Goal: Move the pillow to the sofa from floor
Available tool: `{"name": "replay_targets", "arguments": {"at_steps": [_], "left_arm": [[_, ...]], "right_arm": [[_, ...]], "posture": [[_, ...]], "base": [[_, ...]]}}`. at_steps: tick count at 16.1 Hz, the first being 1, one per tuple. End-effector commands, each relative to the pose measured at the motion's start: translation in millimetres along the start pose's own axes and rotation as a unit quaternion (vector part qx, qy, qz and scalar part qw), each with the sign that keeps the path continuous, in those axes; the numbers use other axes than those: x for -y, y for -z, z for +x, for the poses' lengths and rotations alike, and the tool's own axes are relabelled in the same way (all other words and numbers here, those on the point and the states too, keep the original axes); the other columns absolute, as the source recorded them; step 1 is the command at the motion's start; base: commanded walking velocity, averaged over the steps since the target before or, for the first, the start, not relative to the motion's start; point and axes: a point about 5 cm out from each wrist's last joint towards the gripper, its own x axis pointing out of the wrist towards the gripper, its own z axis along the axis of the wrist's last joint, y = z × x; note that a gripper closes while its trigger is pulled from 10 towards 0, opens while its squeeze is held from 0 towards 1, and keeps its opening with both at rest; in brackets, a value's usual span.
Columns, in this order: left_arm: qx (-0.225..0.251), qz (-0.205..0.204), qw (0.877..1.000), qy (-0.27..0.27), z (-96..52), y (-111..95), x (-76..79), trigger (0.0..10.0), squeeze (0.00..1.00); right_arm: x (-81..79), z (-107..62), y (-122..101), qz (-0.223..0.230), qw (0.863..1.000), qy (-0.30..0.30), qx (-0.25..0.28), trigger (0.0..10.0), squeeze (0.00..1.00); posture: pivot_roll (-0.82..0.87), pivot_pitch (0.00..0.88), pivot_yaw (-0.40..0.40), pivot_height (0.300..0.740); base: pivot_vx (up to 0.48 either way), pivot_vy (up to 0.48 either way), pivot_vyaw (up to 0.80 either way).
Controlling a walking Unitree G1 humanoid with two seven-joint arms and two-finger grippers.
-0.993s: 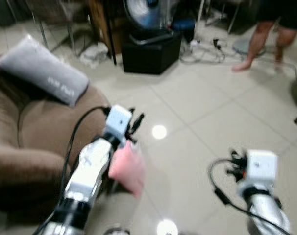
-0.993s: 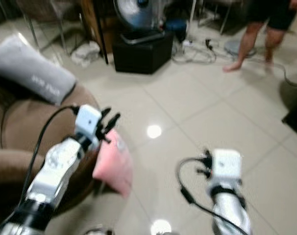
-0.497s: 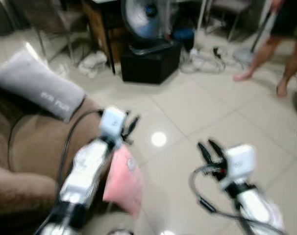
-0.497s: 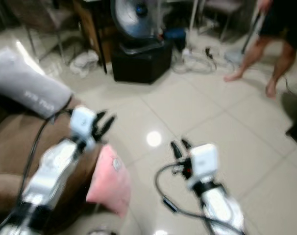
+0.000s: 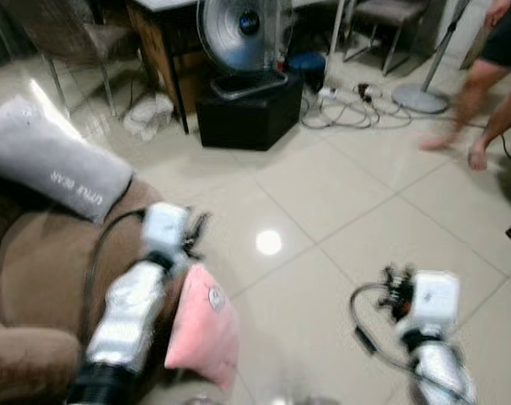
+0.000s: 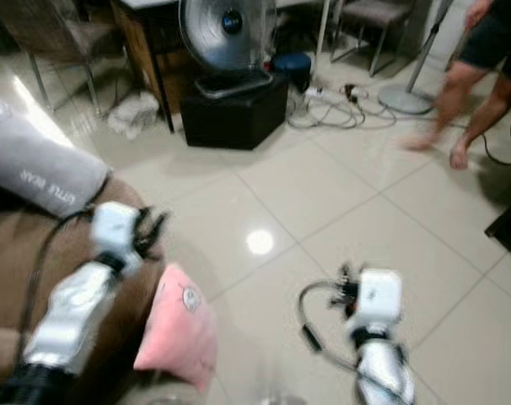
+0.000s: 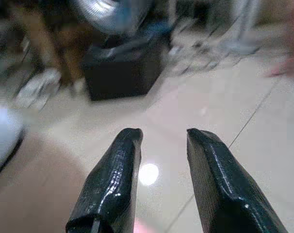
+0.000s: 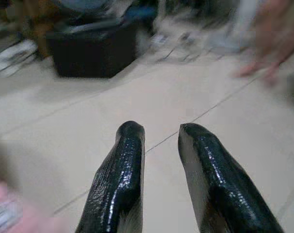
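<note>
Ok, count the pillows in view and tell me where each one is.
2. The grey pillow lies on the brown sofa at the robot's left. The pink pillow leans against the sofa's front edge, just below the left arm. Others may be hidden.

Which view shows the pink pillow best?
The right eye view: the pink pillow shows whole beside the sofa. The left eye view shows it too; each wrist view catches a pink blur at an edge.

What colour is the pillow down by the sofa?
The pillow is pink, with a small round print on it. It shows best in the right eye view.
</note>
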Motion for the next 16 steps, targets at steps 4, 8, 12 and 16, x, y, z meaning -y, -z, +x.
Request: {"name": "replay_targets", "arguments": {"at_steps": [4, 8, 12, 16], "left_arm": [[0.004, -0.003, 0.999, 0.037, -5.4, 4, 8.3, 10.0, 0.00], [0.023, 0.010, 0.999, 0.044, -0.2, -2, 11.8, 10.0, 0.00], [0.024, 0.018, 0.998, 0.046, 2.0, 1, 10.1, 10.0, 0.00], [0.015, 0.019, 0.998, 0.052, 4.0, 7, 10.0, 10.0, 0.00]], "right_arm": [[-8.9, -5.1, -10, -0.003, 0.998, -0.053, 0.046, 10.0, 0.00], [-20.7, 0.4, -16, -0.012, 0.993, -0.107, 0.056, 10.0, 0.00], [-19.5, 4.7, -15, -0.023, 0.992, -0.110, 0.050, 10.0, 0.00], [-12.8, 0.7, -9, -0.011, 0.995, -0.092, 0.031, 10.0, 0.00]], "posture": [[-0.06, 0.067, 0.020, 0.740], [-0.06, 0.069, 0.017, 0.740], [-0.05, 0.074, 0.014, 0.740], [-0.06, 0.076, 0.017, 0.740]], "base": [[0.000, 0.000, 0.00], [0.203, 0.000, 0.72], [0.351, 0.000, 0.80], [0.256, 0.000, 0.00]]}}
